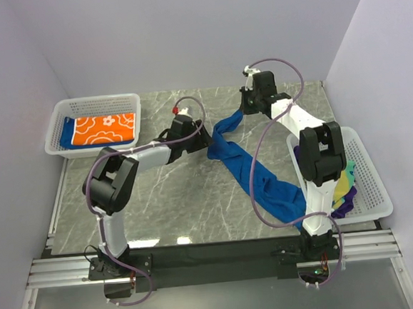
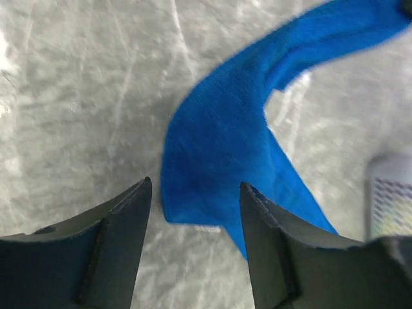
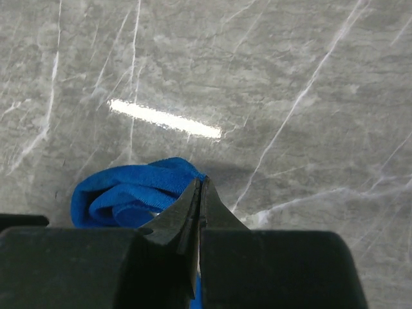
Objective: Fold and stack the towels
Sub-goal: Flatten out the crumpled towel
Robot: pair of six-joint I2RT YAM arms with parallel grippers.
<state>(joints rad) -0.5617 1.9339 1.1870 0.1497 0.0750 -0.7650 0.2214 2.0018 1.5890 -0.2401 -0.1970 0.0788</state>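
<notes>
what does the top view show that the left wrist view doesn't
Only the top view: the orange towel in the left basket, and the right end effector shut on the far end of the blue towel. Only the left wrist view: the left end effector up close, jaws apart, with that towel's corner just beyond them. Both: the blue towel and the marble table.

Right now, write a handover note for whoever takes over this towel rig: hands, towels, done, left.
Right hand: shut on one end of the blue towel.
Left hand: open, poised at a corner of it.
Done: orange flowered towel lies flat in the left basket.
Left: fold and stack the blue towel, then the bunched towels in the right basket.
</notes>
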